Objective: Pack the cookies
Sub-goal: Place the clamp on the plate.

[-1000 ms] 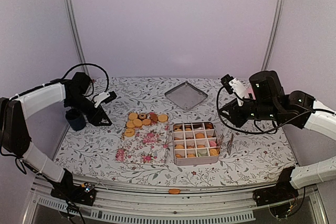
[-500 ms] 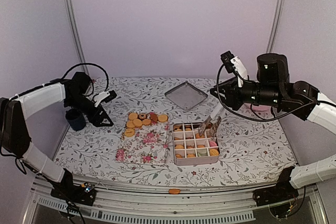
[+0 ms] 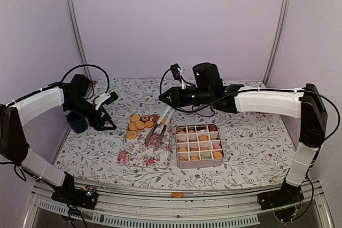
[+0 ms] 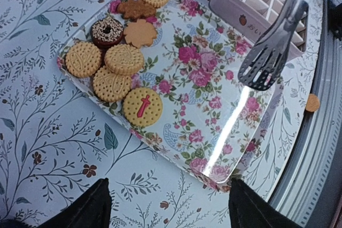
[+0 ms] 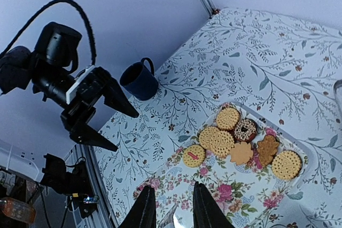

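While eight cookies (image 4: 120,57) sit loose, right claw (image 3: 169,98) swung its pinched tongs (image 3: 158,126) from box (image 3: 199,164) to tray (image 4: 224,132); left claw (image 3: 108,111) is spread.

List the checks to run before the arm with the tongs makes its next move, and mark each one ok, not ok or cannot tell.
1. Grip: the right tool holds the tongs: ok.
2. Position: tongs over the floral tray, short of the cookies: ok.
3. Tong tips open wide enough for a cookie: cannot tell.
4. The left tool is open and beside the tray, not over it: ok.
5. The box has free cells: ok, some look empty.
6. All cookies are on the tray: not ok, a stray cookie lies on the front rail.
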